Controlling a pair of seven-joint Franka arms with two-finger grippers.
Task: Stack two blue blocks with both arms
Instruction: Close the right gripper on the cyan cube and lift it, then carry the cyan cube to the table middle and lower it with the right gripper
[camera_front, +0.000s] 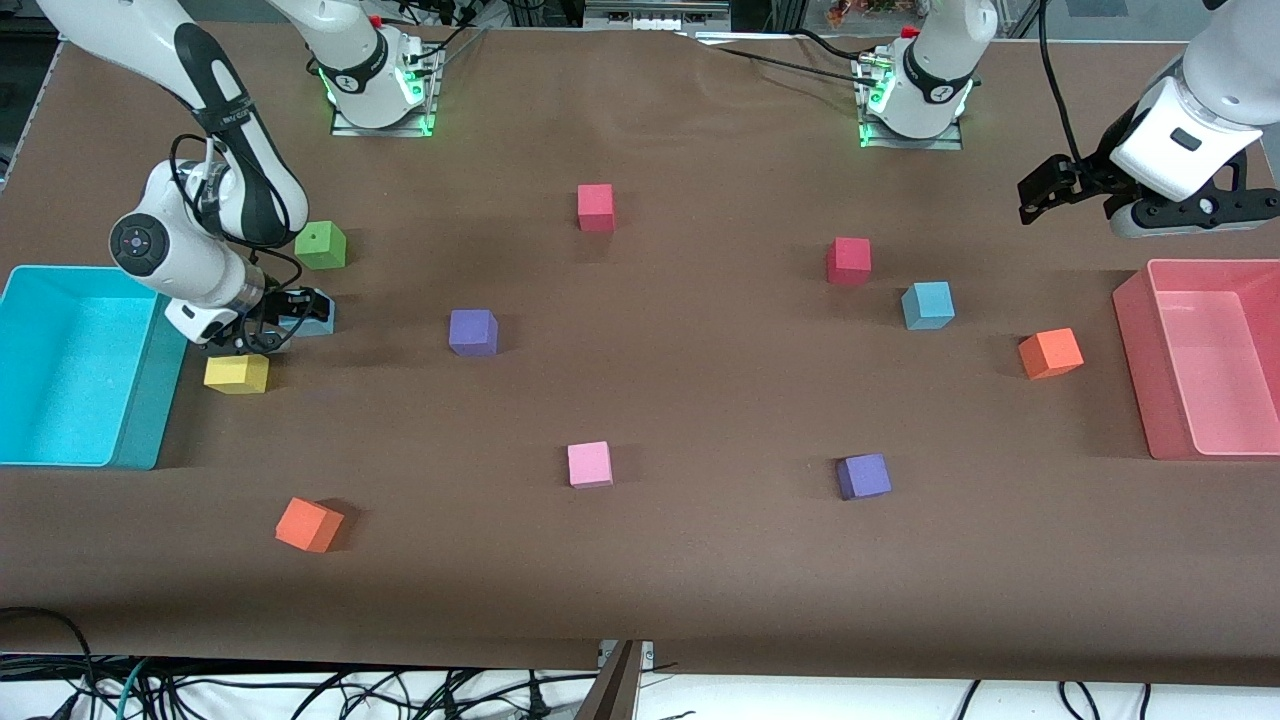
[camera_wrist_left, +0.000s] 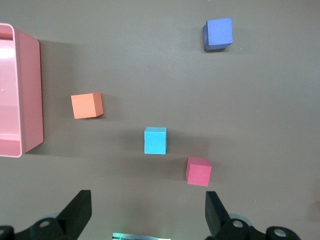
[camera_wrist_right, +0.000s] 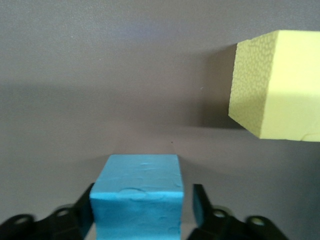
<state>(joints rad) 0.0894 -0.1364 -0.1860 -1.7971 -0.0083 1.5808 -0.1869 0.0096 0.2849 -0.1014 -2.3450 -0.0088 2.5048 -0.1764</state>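
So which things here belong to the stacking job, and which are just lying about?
Job:
- blue block between the right gripper's fingers
- second blue block
- left gripper, open, waiting

Lying about:
- yellow block
- green block
- turquoise bin
- pink bin

Blue block 1 (camera_wrist_right: 136, 195) flat on table btwn right gripper (camera_wrist_right: 142, 210) fingers, blue block 2 (camera_front: 927, 305) flat, near red cube (camera_front: 848, 260)
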